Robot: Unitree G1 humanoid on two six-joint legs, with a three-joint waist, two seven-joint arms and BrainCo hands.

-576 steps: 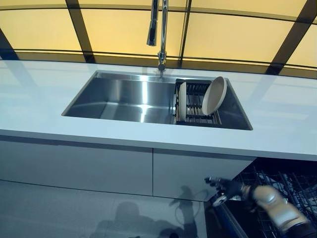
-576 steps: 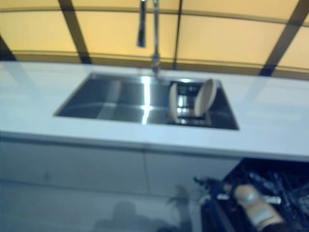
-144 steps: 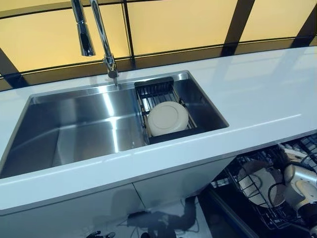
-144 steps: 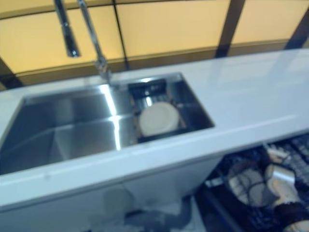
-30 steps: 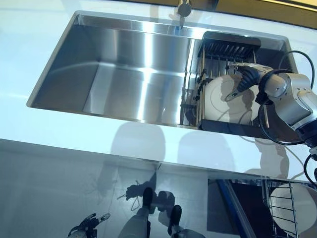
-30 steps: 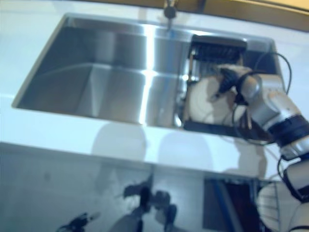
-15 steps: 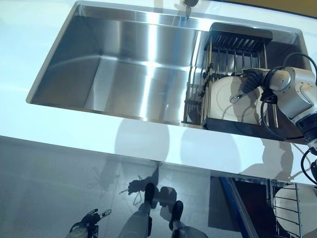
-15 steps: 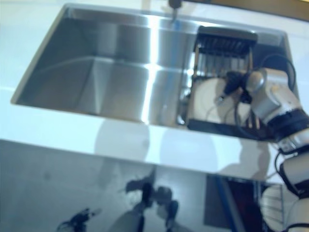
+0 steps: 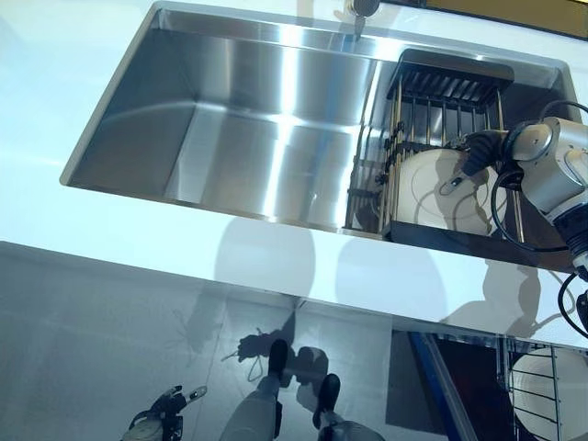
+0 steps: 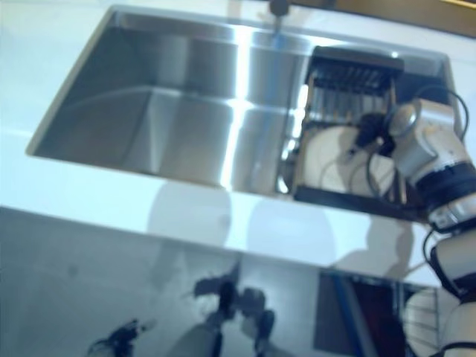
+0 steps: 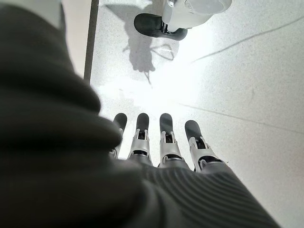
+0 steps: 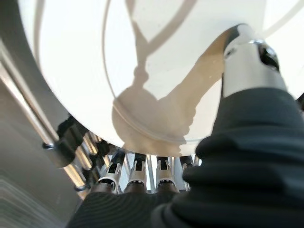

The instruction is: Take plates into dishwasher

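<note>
A cream plate [image 9: 432, 188] leans in the dark wire rack [image 9: 450, 92] at the right end of the sink. My right hand [image 9: 478, 152] is at the plate's upper rim. In the right wrist view its thumb [image 12: 244, 57] rests on the plate's face [image 12: 142, 57] and its fingers [image 12: 137, 173] reach behind the rim, not yet pinching it. A second cream plate [image 9: 551, 386] stands in the dishwasher rack at the lower right. My left hand [image 9: 165, 409] hangs low above the floor, open and empty, with straight fingers [image 11: 164, 137] in the left wrist view.
The steel sink basin [image 9: 248, 138] is set in a white counter [image 9: 55, 110], with the faucet base [image 9: 363, 9] behind it. The open dishwasher's wire rack [image 9: 514, 367] sits below the counter's front edge at the right.
The whole picture has shifted a little, so the camera moved. My right hand stays on the plate's rim in the rack. The left hand stays low.
</note>
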